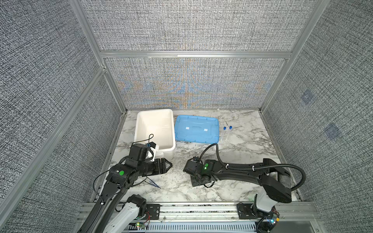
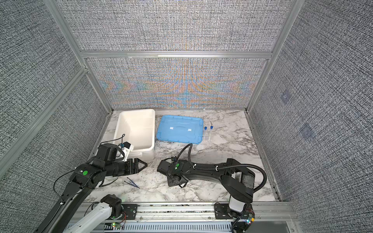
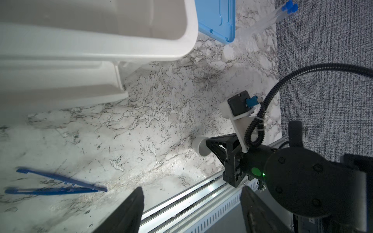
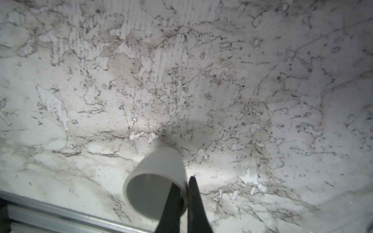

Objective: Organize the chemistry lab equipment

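Small white cup point(image 4: 157, 165) pinched by right gripper point(image 4: 184, 182).

Lid point(image 1: 196, 129) between tub point(image 1: 155, 125) and tubes point(image 1: 227, 133)

We're looking into a booth walled with grey woven fabric panels point(image 1: 193, 26), all held in an aluminium frame point(image 1: 195, 54). The lower back panel point(image 1: 193, 84) shimmers with blue and orange moiré. Below it, we've got a white marble-patterned tabletop point(image 1: 248, 149), dark-veined and evenly lit, with a metal rail point(image 1: 197, 211) along the near edge.
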{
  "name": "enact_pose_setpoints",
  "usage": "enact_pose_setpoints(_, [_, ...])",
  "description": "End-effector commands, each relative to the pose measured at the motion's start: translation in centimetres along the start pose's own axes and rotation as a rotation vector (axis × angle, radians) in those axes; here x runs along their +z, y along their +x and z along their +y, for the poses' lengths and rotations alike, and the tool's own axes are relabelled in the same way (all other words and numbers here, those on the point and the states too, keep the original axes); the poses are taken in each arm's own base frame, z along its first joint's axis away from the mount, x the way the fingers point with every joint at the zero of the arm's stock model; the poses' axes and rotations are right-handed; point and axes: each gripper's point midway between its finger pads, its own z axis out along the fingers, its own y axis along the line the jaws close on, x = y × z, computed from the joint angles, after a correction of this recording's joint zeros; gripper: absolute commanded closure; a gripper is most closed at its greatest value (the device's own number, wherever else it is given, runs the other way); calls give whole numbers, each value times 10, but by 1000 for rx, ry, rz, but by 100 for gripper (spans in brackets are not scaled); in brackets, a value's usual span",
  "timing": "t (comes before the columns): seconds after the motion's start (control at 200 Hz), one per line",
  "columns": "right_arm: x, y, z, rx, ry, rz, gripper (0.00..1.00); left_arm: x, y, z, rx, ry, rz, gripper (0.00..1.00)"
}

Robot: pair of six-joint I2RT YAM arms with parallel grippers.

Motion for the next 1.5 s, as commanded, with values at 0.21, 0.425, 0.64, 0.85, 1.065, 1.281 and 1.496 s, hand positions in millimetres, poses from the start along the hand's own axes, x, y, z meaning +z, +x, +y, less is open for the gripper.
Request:
enact_pose_setpoints(0.21, [-3,4,2,36,-32,44,93,28,-2,-21,77,34,16,24])
enact_pose_setpoints(0.425, [-22,0,2,46,-148,-6,70,56,18,-31,134,24,126,31])
enact_pose_setpoints(0.64, [-66,-16,-36,21,-146,-98,65,77,29,-47,196,33,134,43])
enact_pose_setpoints(0.85, [-99,-38,-101,171,-224,-239,65,104,45,-49,246,-90,207,47])
enact_pose_setpoints(1.065, [-144,-48,-143,261,-293,-428,62,124,57,-41,297,-226,301,47])
enact_pose_setpoints(1.281, [-170,-43,-181,268,-165,-548,59,157,81,-24,289,-284,417,47])
enact_pose_setpoints(1.496, [-168,-38,-184,315,-209,-595,60,175,92,-7,265,-316,449,47])
